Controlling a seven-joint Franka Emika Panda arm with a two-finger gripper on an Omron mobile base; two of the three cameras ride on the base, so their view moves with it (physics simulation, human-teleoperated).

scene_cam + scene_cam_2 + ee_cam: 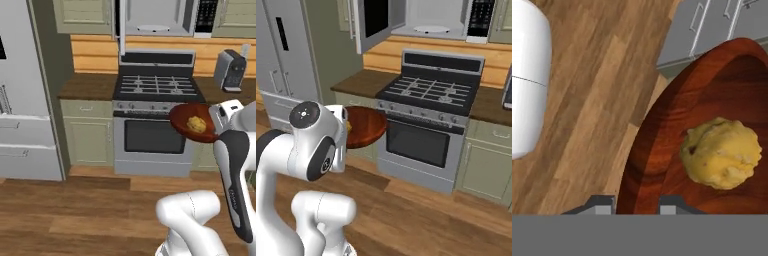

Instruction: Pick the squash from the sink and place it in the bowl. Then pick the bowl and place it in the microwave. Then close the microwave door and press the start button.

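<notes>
My gripper (637,205) is shut on the near rim of the dark reddish-brown bowl (662,150), one fingertip on each side of the wall. The yellow lumpy squash (721,152) lies inside the bowl. In the left base view the bowl (186,119) with the squash (196,124) hangs level in front of the oven, about counter height. High above the stove, the microwave (157,17) has its door (121,27) swung open to the left, and its white turntable (153,28) is bare. From the right, the door (373,22) and the bowl (368,127) also show. The sink is out of view.
A gas stove (157,85) with a black oven window stands straight ahead under the microwave. A grey fridge (20,90) is on the left and a coffee machine (230,70) on the right counter. The microwave's black control panel (206,15) is at its right. Wooden floor lies below.
</notes>
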